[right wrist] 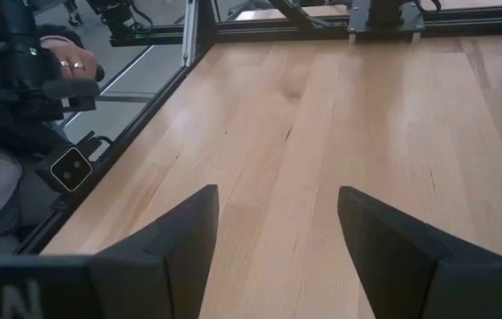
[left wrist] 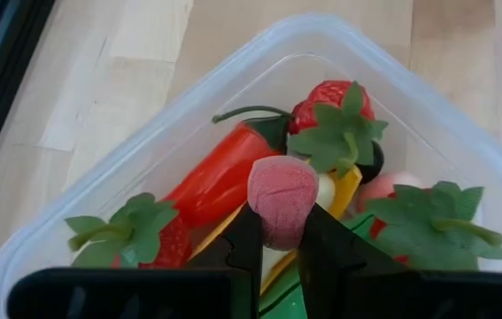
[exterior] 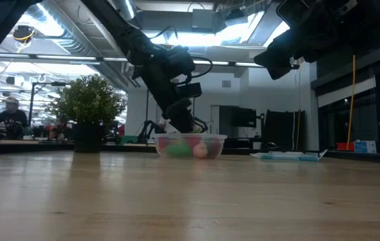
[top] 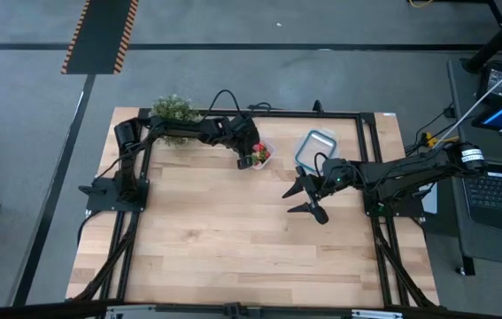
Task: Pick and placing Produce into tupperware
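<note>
Right up against the left wrist camera, two dark fingers [left wrist: 233, 248] are pinched on a small pinkish-red rounded piece [left wrist: 282, 199], holding it just over the open tupperware [left wrist: 189, 97]. Beneath that piece the clear container is already crowded with produce: a long red pepper-shaped piece [left wrist: 220, 177] with a dark green stem, a strawberry [left wrist: 335, 106] with a leafy green cap, a second leafy-topped red piece [left wrist: 140, 239] near one corner, another green leafy cap [left wrist: 432, 221] on the far side, and a sliver of yellow [left wrist: 346, 188] between them.

From overhead, the left gripper [top: 246, 158] sits at the back of the wooden table [top: 233, 239], reaching down into the tupperware [top: 264, 149], and the bushy potted plant [top: 175, 111] stands just beside that arm, further left. A clear blue-rimmed lid [top: 314, 146] lies flat to the right of the container, apart from it.

The right gripper [top: 308, 197] hangs over bare wood near the middle right of the table, its fingers [right wrist: 180, 230] spread apart with nothing between them.

Seen at table height, the tupperware [exterior: 190, 145] rests on the boards with green and pink shapes showing through its wall, the left arm coming down into it from above, the plant [exterior: 89, 107] off to the side

A person sits beyond the table edge, a hand [right wrist: 69, 66] with a ring showing
</note>
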### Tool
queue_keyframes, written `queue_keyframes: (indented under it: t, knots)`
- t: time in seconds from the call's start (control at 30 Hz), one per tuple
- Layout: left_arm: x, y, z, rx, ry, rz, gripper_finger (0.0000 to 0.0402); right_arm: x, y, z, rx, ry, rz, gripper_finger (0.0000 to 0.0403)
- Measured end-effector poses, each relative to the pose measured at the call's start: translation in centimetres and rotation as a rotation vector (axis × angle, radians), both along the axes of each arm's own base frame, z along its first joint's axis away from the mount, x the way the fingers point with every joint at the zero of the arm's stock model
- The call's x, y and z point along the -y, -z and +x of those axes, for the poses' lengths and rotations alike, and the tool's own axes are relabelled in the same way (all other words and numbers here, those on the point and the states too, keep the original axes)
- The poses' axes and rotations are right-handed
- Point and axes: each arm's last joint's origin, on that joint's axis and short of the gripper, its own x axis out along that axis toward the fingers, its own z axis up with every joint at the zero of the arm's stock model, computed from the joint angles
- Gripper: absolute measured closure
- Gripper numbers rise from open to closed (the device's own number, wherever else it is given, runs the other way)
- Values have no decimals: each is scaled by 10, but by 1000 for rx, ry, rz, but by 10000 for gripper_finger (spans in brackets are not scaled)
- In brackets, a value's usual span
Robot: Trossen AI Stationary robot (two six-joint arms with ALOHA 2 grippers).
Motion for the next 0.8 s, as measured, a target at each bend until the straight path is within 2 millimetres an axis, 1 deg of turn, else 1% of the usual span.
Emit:
queue_keyframes:
  t: [0.13,0.33,0.47,0.53,0.67,0.73,0.8]
  knots:
    - [0,0,0,1,1,-1,357,0,0,0,0,0,0,169]
    - [3,-1,4,12,21,36,277,0,0,0,0,0,0,169]
    - [10,-3,6,12,39,44,244,0,1,0,-11,-1,-2,169]
    - [13,-5,7,12,36,61,236,0,1,0,-10,-1,-2,169]
    - [22,-19,3,-16,12,103,229,0,1,0,-11,0,-1,169]
    - [28,-26,-2,-39,-6,87,230,1,1,0,-7,13,-11,169]
    - [37,-37,-3,-13,29,56,233,4,1,0,-3,44,-33,169]
